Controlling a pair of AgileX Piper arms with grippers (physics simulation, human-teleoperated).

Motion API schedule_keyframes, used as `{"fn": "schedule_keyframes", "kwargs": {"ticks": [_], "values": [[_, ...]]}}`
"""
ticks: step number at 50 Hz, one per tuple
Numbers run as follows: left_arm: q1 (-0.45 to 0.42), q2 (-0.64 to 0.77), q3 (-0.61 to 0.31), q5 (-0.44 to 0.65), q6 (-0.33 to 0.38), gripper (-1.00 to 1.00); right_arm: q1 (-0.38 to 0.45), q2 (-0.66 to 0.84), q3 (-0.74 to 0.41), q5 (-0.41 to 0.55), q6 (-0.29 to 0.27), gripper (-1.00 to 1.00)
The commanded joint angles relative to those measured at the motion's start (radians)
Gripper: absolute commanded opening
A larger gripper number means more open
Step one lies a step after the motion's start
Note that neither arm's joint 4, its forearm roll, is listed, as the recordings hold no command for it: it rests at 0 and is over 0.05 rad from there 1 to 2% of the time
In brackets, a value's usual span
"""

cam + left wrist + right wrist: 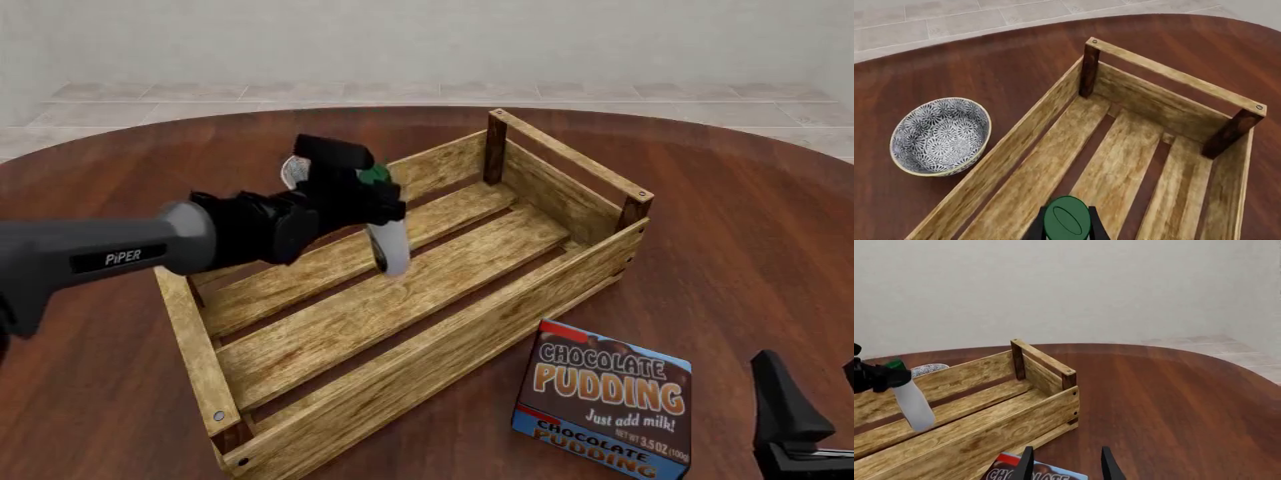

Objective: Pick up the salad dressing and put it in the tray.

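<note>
The salad dressing (391,248), a slim white bottle with a dark green cap, hangs tilted over the middle of the tray (441,345). My left gripper (376,203) is shut on its upper part, just below the cap. In the left wrist view the green cap (1067,220) sits between the dark fingers, above the tray's slatted bottom (1114,165). The right wrist view shows the bottle (914,407) held clear above the tray's floor (954,427). My right gripper (1066,467) is open and holds nothing. It is low at the near right of the table (801,425), well away from the tray.
A brown chocolate pudding box (607,405) lies on the table just in front of the tray's near right side, to the left of my right gripper. A small white patterned bowl (941,135) stands outside the tray's far left wall. The round wooden table (747,230) reaches out to the right.
</note>
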Motion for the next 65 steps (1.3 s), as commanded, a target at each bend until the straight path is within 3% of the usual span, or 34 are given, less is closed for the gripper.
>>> {"fn": "schedule_keyframes", "kwargs": {"ticks": [1, 65], "values": [[-0.002, 0.013, 0.001, -0.015, 0.017, -1.00, -0.004, 0.000, -0.002, 0.001, 0.005, 1.00], [0.001, 0.128, 0.012, -0.088, 0.032, -1.00, -0.020, 0.000, 0.000, -0.005, 0.021, 1.00]]}}
